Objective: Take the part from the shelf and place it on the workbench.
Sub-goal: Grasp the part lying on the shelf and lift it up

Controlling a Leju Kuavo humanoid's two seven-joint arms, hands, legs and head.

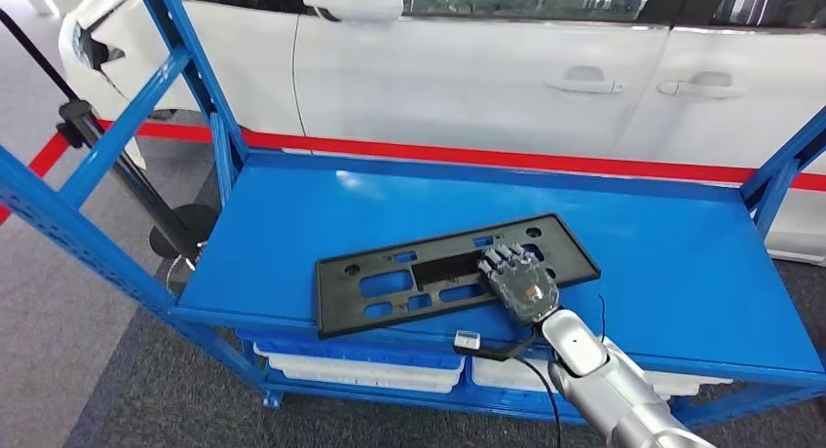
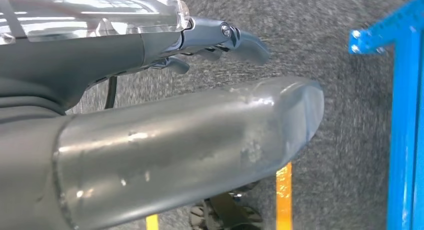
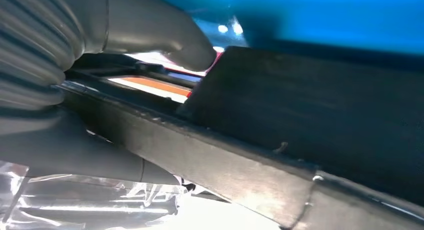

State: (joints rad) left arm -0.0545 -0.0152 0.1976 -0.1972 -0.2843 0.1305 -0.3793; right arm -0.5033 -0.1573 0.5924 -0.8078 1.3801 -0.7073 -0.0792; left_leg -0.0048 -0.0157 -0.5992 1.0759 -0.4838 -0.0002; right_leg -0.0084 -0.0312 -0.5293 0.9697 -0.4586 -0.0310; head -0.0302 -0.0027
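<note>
right hand [image 1: 519,281] laid on the near right portion of the flat black part [image 1: 429,271], thumb and fingers closed over its edge in the right wrist view. part lying on the blue shelf [image 1: 682,253], toward its front edge. left hand [image 2: 165,140] hanging over grey floor, fingers apart, holding nothing; beyond the shelf, a white car [image 1: 487,68].

The left hand [image 2: 190,135] hangs empty over grey carpet [image 2: 340,30], near a blue shelf post [image 2: 402,140].
</note>
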